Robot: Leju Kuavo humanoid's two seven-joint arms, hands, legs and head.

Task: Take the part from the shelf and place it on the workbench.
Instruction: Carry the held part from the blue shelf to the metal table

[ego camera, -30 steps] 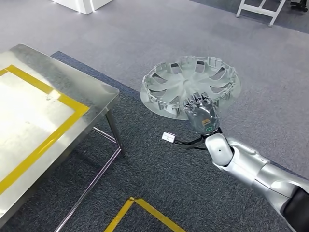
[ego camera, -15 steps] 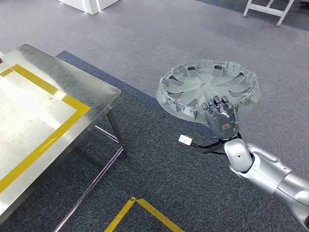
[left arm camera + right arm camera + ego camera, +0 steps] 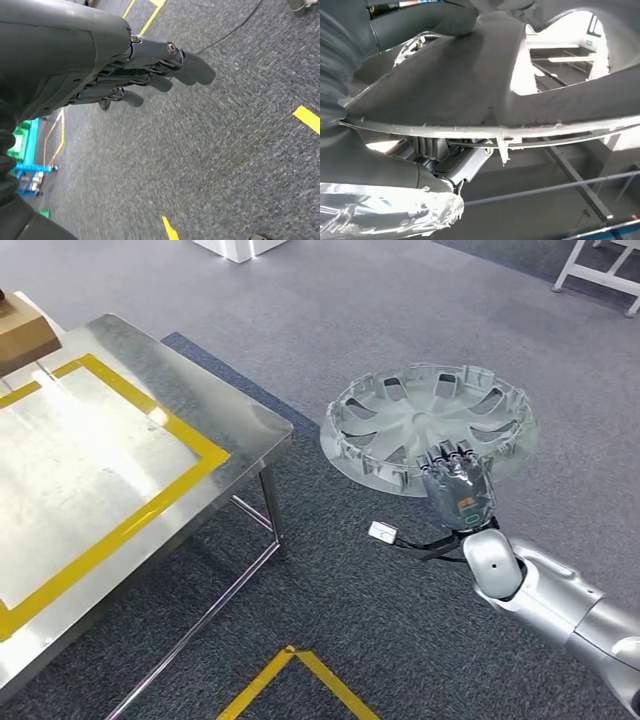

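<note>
Hubcap (image 3: 429,425) sits flat in the air, at three o'clock from the bench (image 3: 226,420). Right hand (image 3: 455,488) grips its near rim. It looks light, stiff and wobbly, so hold the rim tight.

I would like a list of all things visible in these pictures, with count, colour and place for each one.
wheel cover: one, silver-grey, held flat above the carpet, to the right of the workbench.
workbench: one, shiny metal top on thin metal legs, at the left of the head view.
yellow tape frame: one, yellow, marked on the workbench top.
brown box: one, brown, at the far left edge on the workbench; partly cut off.
yellow floor tape: one corner, yellow, on the dark carpet near the robot.
white tag: one, white, on a black cable near the right wrist.
right hand: dark grey, grips the wheel cover's near rim.
left hand: dark, holds nothing, above the carpet.
</note>
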